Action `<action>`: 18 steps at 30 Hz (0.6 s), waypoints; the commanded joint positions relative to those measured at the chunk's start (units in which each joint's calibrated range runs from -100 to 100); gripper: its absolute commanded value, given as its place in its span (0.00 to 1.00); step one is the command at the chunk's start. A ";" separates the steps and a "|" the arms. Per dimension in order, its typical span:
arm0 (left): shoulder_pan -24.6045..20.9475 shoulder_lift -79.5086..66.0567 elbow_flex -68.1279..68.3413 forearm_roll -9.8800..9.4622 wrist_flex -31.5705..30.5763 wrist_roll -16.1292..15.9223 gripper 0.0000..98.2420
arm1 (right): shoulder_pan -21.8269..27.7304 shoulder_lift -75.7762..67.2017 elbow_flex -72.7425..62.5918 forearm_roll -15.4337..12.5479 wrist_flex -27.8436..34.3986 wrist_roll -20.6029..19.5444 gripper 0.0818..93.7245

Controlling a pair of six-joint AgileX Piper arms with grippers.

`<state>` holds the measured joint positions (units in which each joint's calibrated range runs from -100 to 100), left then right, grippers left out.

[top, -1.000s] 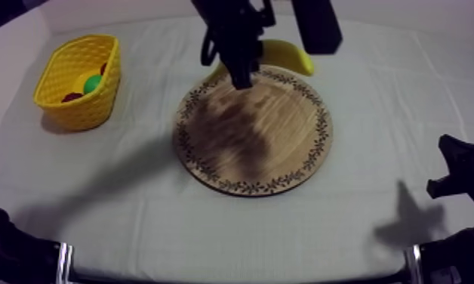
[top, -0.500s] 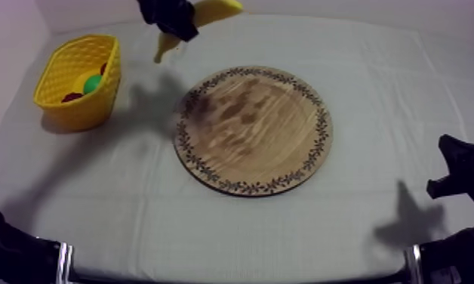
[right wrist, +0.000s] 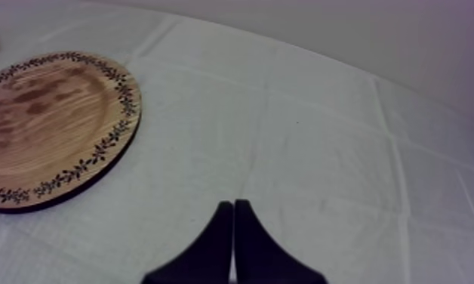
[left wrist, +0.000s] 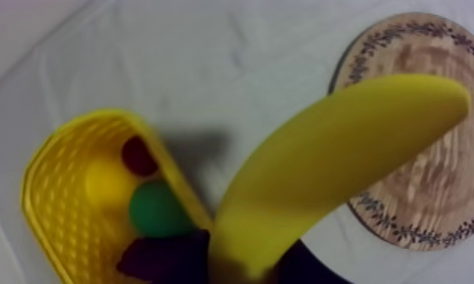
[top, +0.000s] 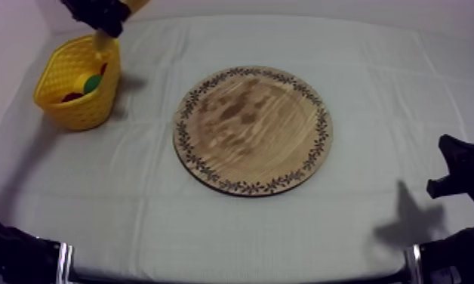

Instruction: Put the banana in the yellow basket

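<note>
Left hand [top: 98, 13] raised over far left corner of counter [top: 376, 226], arm reaching in from upper left, fingers clamped on banana [left wrist: 323, 166]. Banana held in air, tilted, lower tip just above far rim of yellow basket [top: 89, 112]. Basket holds small red fruit [left wrist: 138, 155] and green ball [left wrist: 157, 209]. Wooden board [top: 253, 130] bare, mid-counter. Right hand [right wrist: 233, 210] low at right side, fingers pressed together on nothing, near board.

Top cam slants down on whole surface [top: 406, 113]; L wrist close above basket [left wrist: 55, 219]; R wrist low; all share board [top: 251, 128].
</note>
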<state>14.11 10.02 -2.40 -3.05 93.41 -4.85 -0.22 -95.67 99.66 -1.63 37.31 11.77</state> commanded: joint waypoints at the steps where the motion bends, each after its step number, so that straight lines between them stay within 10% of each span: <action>1: -3.03 -0.47 0.62 0.47 0.68 0.25 0.16 | -0.01 0.00 0.01 0.00 0.03 0.00 0.00; 18: -13.18 -1.14 1.49 2.28 4.31 3.60 0.16 | -0.01 0.00 0.01 0.00 0.03 0.00 0.00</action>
<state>1.24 8.78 -0.84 -0.84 97.67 -1.45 -0.22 -95.67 99.66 -1.63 37.31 11.77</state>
